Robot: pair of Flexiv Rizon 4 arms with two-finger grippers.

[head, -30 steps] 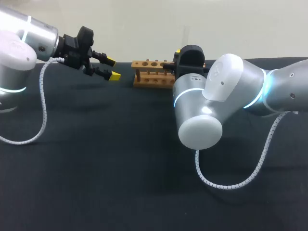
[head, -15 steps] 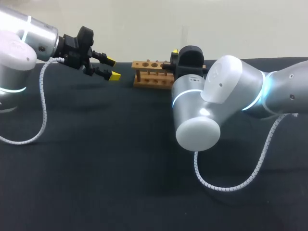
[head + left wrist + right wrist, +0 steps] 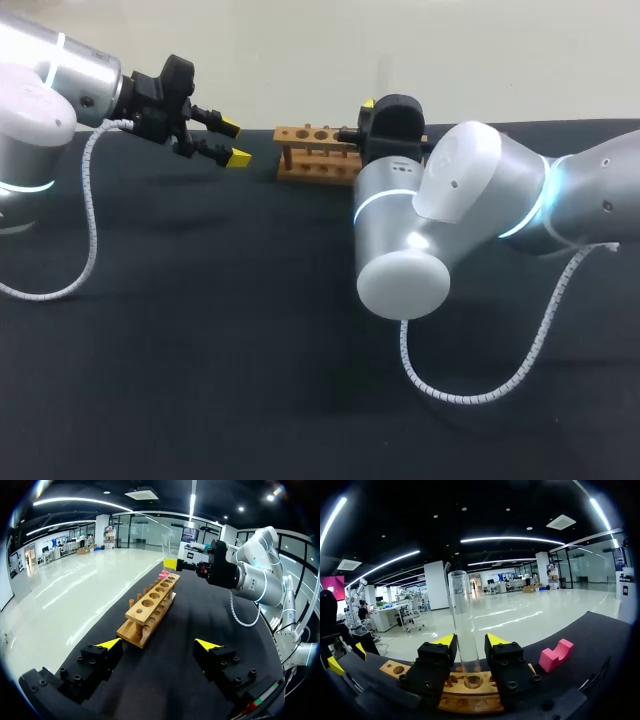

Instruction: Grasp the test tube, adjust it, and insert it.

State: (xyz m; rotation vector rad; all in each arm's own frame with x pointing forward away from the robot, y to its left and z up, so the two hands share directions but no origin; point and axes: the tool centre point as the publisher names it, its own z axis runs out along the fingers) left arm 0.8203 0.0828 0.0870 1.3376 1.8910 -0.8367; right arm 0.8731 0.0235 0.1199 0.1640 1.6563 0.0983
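Note:
A clear glass test tube stands upright between the fingers of my right gripper, its lower end in a hole of the wooden rack. The jaws stand close on either side of the tube, with a thin gap showing at one finger, so the gripper is open. In the head view the rack sits at the table's far middle, and the right gripper's black body hides its right end. My left gripper hangs open and empty, left of the rack. In its own view the rack lies ahead of its yellow fingertips.
A pink block lies on the black table beside the rack's end, also seen past the rack. My right arm's big elbow hangs over the table's middle. Spiral cables trail from both arms.
My right arm's elbow has swung slightly left and down while its gripper stayed at the rack. The left arm has not moved.

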